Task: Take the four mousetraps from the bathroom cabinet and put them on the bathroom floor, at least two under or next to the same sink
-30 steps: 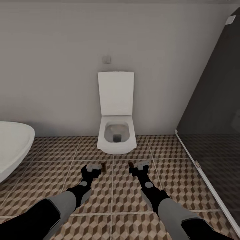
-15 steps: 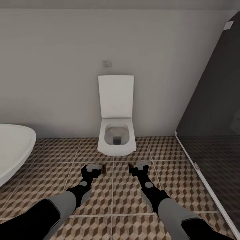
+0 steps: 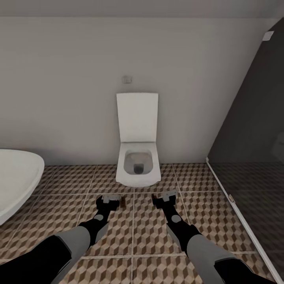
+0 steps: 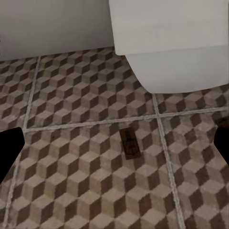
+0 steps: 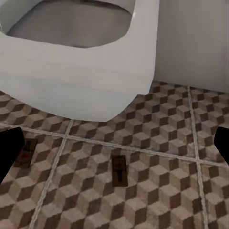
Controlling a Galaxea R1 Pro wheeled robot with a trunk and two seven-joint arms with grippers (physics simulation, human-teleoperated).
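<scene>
At the left edge of the head view a white basin point(image 3: 17, 179) curves in above the bathroom floor point(image 3: 63, 185), which has brown, beige and white cube tiles with pale grout lines. The left gripper point(image 3: 109, 200) hangs low over the floor in front of the toilet point(image 3: 137, 167); its jaws stand wide apart and hold nothing, as the dark tips at both edges of the left wrist view show. Just beside this gripper, on its inner side, one mousetrap point(image 3: 122, 202) lies flat on the tiles; in the left wrist view this mousetrap point(image 4: 129, 143) lies just below a grout line, near the front of the white toilet bowl point(image 4: 186, 67). The right gripper point(image 3: 165, 198) hangs at the same height on the other side, with its jaws also wide open and empty. In the right wrist view two mousetraps lie flat on the floor point(image 5: 157, 191) in front of the toilet bowl point(image 5: 81, 81): one mousetrap point(image 5: 119, 170) in the middle, the other mousetrap point(image 5: 25, 153) apart from it and partly behind a dark fingertip. At the right a dark glass shower wall point(image 3: 252, 130) stands on the floor.
</scene>
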